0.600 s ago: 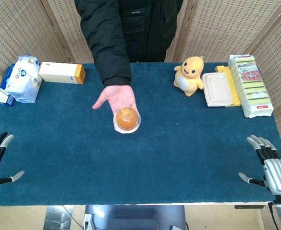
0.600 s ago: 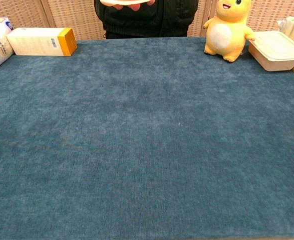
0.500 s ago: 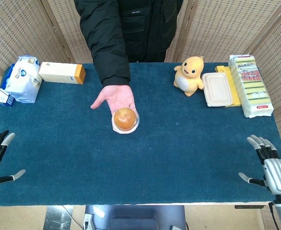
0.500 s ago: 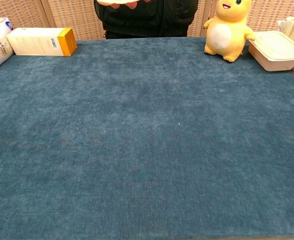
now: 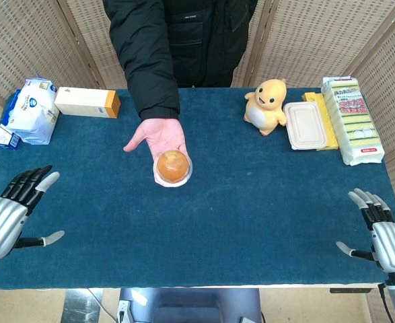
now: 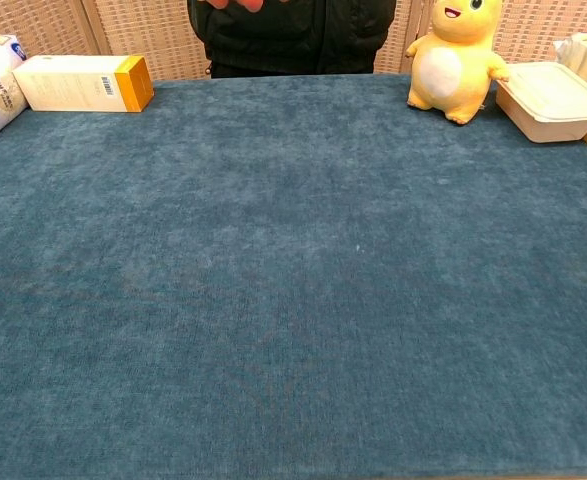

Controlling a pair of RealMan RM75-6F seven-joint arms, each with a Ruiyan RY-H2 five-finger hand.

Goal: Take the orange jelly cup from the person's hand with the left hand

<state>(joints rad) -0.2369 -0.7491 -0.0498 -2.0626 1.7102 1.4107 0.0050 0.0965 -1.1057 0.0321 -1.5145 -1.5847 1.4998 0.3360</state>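
The orange jelly cup rests on the person's upturned palm, held out over the middle of the blue table. My left hand hovers at the table's near left corner, fingers spread and empty, well to the left of the cup. At the near right corner my right hand is also open and holds nothing. The chest view shows neither hand, only the person's fingertips at its top edge.
A white bag and a cream-and-orange box sit at the back left. A yellow plush toy, a lidded tray and a sponge pack stand at the back right. The person's dark sleeve reaches over the table's far edge.
My left hand has risen and moved inward over the table's left corner. The person's palm with the cup has shifted slightly left and back. My right hand has stayed put.
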